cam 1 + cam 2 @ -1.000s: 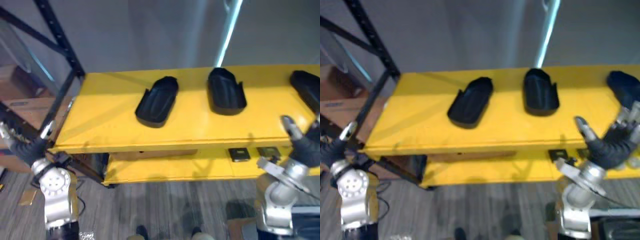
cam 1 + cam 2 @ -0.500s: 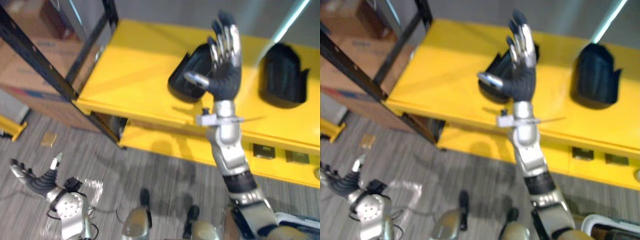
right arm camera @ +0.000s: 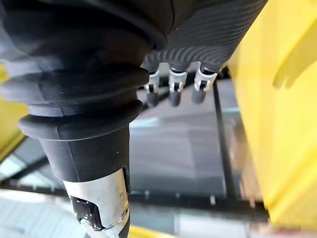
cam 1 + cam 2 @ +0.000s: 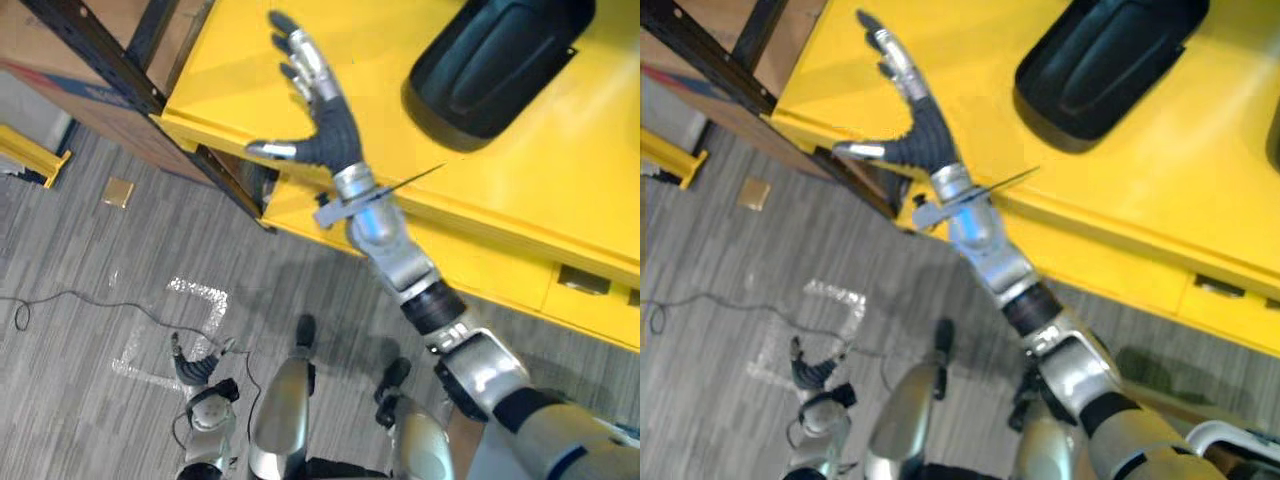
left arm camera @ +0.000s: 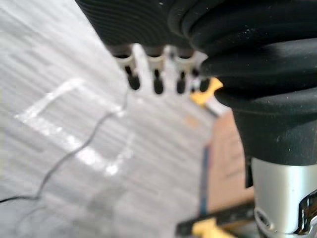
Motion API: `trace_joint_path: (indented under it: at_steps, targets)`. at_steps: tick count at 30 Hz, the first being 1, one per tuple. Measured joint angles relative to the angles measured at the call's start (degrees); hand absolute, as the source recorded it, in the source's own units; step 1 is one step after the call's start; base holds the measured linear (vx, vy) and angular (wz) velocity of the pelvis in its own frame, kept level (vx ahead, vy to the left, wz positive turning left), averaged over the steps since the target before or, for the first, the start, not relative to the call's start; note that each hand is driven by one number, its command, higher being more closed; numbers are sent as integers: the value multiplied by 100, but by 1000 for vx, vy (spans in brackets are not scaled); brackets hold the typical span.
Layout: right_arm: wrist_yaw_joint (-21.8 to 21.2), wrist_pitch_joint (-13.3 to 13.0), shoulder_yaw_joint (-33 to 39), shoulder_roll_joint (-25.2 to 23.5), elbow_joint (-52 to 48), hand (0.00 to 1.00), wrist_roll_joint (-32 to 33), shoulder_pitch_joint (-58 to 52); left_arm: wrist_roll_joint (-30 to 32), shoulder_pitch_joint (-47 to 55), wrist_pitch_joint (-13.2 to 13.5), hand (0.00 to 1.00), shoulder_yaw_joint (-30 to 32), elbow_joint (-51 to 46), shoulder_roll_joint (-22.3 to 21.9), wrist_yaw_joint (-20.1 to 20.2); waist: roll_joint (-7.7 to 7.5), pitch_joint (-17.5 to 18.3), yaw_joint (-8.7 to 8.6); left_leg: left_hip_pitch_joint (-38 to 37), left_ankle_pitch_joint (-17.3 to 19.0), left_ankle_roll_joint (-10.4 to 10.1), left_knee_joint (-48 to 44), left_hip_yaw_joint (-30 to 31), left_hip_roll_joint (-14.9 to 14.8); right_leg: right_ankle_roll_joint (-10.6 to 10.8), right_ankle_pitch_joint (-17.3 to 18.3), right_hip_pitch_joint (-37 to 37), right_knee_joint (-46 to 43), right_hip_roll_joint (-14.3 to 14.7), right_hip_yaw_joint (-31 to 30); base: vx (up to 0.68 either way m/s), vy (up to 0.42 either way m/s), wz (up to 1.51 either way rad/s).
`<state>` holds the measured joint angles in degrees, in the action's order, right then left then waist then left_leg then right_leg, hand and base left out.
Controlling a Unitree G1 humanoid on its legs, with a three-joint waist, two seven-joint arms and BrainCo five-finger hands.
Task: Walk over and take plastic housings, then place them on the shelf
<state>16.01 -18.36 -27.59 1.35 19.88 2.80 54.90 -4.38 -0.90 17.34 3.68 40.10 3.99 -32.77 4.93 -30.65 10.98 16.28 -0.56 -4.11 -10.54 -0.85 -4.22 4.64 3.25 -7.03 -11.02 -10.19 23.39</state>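
One black plastic housing (image 4: 495, 62) lies on the yellow table (image 4: 240, 70), hollow side down, near the far right. My right hand (image 4: 318, 112) is raised over the table's front left part, well to the left of the housing and apart from it. Its fingers (image 3: 171, 90) are spread and straight, the thumb out to the side, and it holds nothing. My left hand (image 4: 192, 364) hangs at my left side, fingers (image 5: 156, 83) relaxed and empty.
Black rack posts (image 4: 105, 55) run slantwise past the table's left end, with a cardboard box (image 4: 55, 45) behind them. On the grey plank floor lie a yellow bar (image 4: 28, 155), a small brown card (image 4: 118, 190) and white tape marks (image 4: 190, 305).
The camera has swung down and closer to the table. My right hand has gone from in front of the housing to its left, over the table's front. The left hand hangs lower.
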Motion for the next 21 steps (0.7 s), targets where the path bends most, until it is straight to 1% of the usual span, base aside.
trace_joint_path:
  at_steps: [1, 3, 4, 5, 6, 7, 8, 11, 13, 15, 18, 20, 21]
  targets:
    - [152, 30, -8, -47, 25, 0, -106, 0, -33, -7, 5, 0, -33, 30, -4, 40, 17, -8, 5, 0, 0, -4, 1, 16, 3, -3, 31, -1, -27, -6, 11, -5, -15, 9]
    - [725, 201, -5, -219, 198, 0, -403, -1, -286, -39, 37, 0, -66, 171, -10, 225, 51, -8, 57, 3, -5, -17, 30, 23, 6, -1, 103, -67, -127, -30, 14, 7, -10, 2]
    - [878, 248, 1, -255, 234, 0, -436, -1, -402, -39, 44, 0, -70, 187, -10, 282, 55, -8, 60, 11, -9, -22, 38, 23, 7, 4, 113, -86, -147, -38, 15, 46, -17, 0]
    - [1144, 303, 68, -335, 355, 0, -553, -1, -516, -39, 48, 0, -96, 229, -9, 395, 70, -13, 65, 20, -16, -27, 43, 25, 9, 16, 115, -100, -160, -50, 19, 43, -6, 2]
    - [1348, 362, 156, -388, 493, 0, -627, 0, -665, -44, 54, 0, -189, 300, -12, 525, 102, -19, 72, 20, -19, -27, 42, 32, 17, 20, 118, -98, -160, -54, 19, 67, -11, 2]
    - [1447, 373, 169, -402, 563, 0, -678, 0, -698, -46, 62, 0, -240, 344, -18, 599, 124, -21, 74, 20, -20, -26, 42, 37, 27, 29, 124, -97, -166, -57, 20, 50, -8, 2]
    - [1640, 446, 248, -405, 652, 0, -791, -2, -704, -48, 80, 0, -271, 423, -75, 728, 177, -18, 79, 21, -23, -22, 42, 44, 48, 42, 131, -96, -202, -73, 19, 67, -7, 2]
    - [2000, 597, 380, -409, 830, 0, -1010, 7, -851, -51, 158, 0, -287, 520, -221, 1052, 284, -13, 80, 22, -33, -9, 39, 60, 86, 74, 167, -88, -251, -116, 18, 58, 3, 3]
    - [2233, 640, 441, -411, 1141, 0, -1209, 195, -976, -49, 180, 0, -534, 681, -235, 1365, 376, 1, 83, 15, -59, -9, 41, 66, 91, 83, 203, -92, -303, -139, 19, 18, -2, 1]
    - [2338, 639, 582, -412, 1362, 0, -1264, 329, -1126, -48, 213, 0, -685, 733, -242, 1531, 421, 15, 89, 3, -84, -13, 54, 77, 90, 68, 247, -103, -367, -160, 25, -6, -7, 2]
    - [2553, 638, 847, -409, 1637, 0, -1268, 478, -1212, -48, 327, 0, -733, 815, -231, 1665, 433, 23, 89, -34, -156, -49, 136, 122, 85, 35, 303, -130, -458, -186, 39, -37, -9, 4]
    - [2656, 637, 1004, -364, 1729, 0, -1272, 561, -1343, -48, 358, 0, -840, 834, -227, 1751, 468, 46, 87, -53, -207, -54, 262, 148, 94, 22, 387, -219, -580, -228, 47, -64, -12, 9]
    - [2680, 660, 1089, -308, 1771, 0, -1272, 582, -1370, -48, 360, 0, -926, 840, -228, 1800, 509, 73, 90, -63, -257, -64, 337, 168, 94, 10, 418, -286, -671, -265, 60, -48, -19, 8]
